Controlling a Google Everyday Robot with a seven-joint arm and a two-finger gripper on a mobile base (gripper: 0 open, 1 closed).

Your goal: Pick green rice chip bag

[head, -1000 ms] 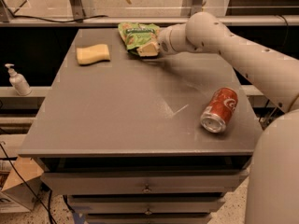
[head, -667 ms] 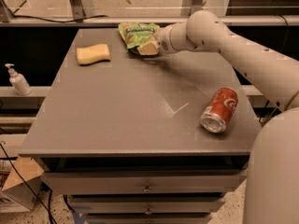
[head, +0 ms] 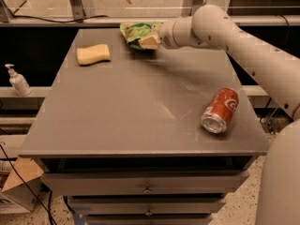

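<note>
The green rice chip bag is a crinkly bright-green pouch at the far middle edge of the grey table. My gripper reaches in from the right on a white arm and is shut on the bag's right lower side. A tan finger shows pressed against the pouch. The bag sits at or just above the table top. Its far right part is hidden behind the gripper.
A yellow sponge-like block lies at the far left of the table. A red soda can lies on its side at the right, under the arm. A pump bottle stands on a shelf left of the table. Drawers are below the front edge.
The gripper and the green bag have shifted slightly up and away from the table top. The sponge block and the can have not moved.
</note>
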